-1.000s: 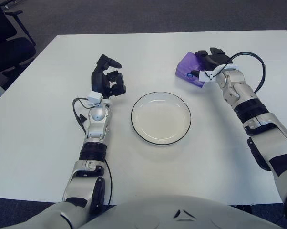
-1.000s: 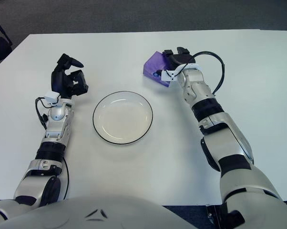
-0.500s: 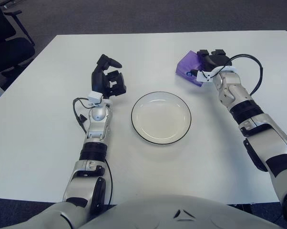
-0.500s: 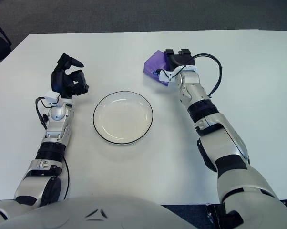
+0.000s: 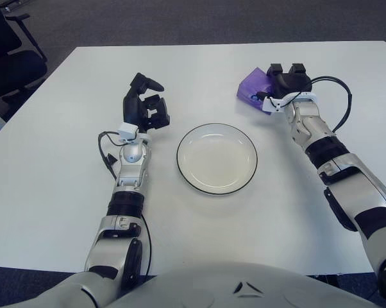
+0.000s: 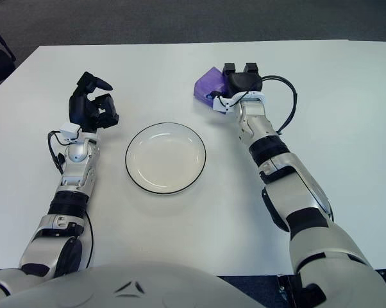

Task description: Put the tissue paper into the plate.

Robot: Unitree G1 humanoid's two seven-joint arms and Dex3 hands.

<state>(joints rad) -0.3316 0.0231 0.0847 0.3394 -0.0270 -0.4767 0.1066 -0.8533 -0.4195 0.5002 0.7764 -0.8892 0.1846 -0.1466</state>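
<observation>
Left eye view, tissue paper touching right hand fingers

Bright, even overhead light fills the white table, leaving only faint, soft shadows under the arms and around the plate rim. No strong glare shows. Both views are sharp, with no visible blur, and the table's edges look nearly straight.

No readable text, labels, brands or numbers anywhere. Purple tissue pack shows small pale mark, too small to read.
</observation>
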